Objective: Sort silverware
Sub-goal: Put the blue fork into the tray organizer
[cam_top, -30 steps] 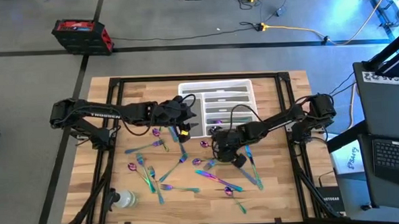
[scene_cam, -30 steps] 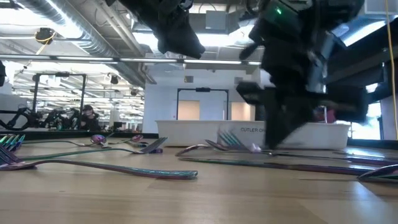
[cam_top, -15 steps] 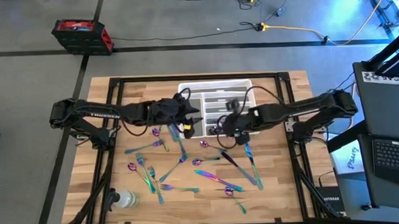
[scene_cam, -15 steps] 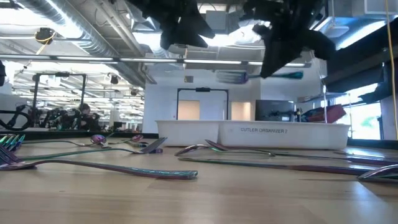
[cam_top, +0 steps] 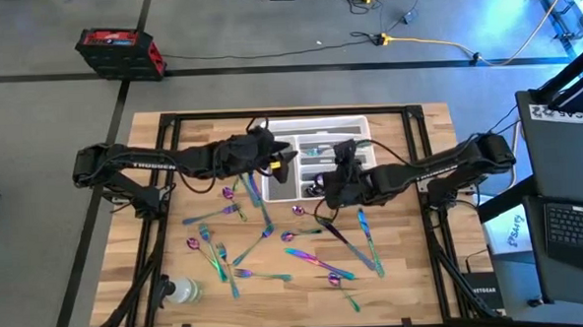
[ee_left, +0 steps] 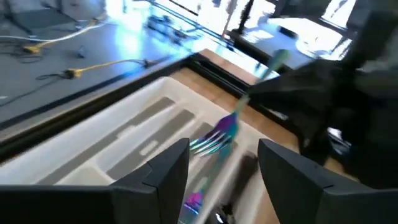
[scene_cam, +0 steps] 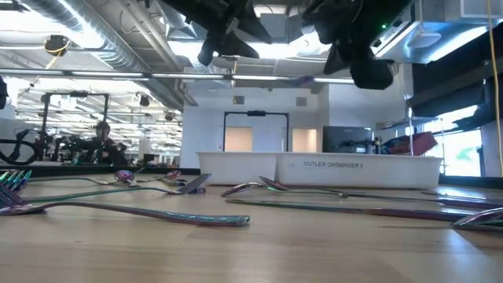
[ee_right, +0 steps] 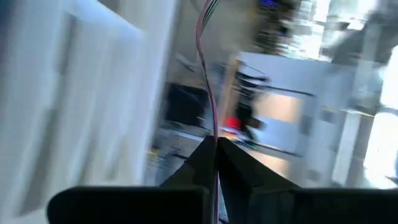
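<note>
While loose iridescent rainbow-metal silverware (cam_top: pixel 275 245) is strewn across the wooden table (cam_top: pixel 415 276), the left gripper (cam_top: pixel 283 157) is held with fingers parted and empty over the white compartmented plastic tray (cam_top: pixel 315 129); beside it, above the tray's near edge, the right gripper (ee_right: pixel 214 149) is pinched tight on a slim rainbow fork (ee_left: pixel 219 133).

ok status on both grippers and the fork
Right gripper shut on fork, above tray. Left gripper open, empty, beside it. Nothing blocking.

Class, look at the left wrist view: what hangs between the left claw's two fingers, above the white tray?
A rainbow fork, tines toward the left claw, hangs over the white tray; the right claw holds its handle.
</note>
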You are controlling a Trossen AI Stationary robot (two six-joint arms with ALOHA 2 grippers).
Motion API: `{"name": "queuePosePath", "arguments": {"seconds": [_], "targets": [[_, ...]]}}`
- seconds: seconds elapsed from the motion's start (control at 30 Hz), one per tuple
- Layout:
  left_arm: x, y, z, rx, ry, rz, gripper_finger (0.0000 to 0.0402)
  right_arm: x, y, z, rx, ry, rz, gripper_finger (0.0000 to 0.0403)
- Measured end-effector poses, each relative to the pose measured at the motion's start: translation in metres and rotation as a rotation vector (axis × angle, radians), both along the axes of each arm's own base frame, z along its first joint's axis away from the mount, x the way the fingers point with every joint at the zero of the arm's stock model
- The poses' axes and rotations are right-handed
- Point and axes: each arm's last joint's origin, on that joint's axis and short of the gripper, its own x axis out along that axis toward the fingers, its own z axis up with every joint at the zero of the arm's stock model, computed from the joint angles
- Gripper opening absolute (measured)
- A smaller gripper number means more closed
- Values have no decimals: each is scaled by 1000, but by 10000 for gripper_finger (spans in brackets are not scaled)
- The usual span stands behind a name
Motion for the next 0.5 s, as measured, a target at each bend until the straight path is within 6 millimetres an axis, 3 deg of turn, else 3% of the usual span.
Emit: {"name": "queuePosePath", "arguments": {"seconds": [0.2, 0.5], "targets": [[-3, 15, -3, -109, -32, 98, 178, -1, 13, -4, -85, -31, 15, 0], [-3, 27, -2, -242, -93, 33, 178, -8, 19, -17, -191, -34, -10, 0]]}}
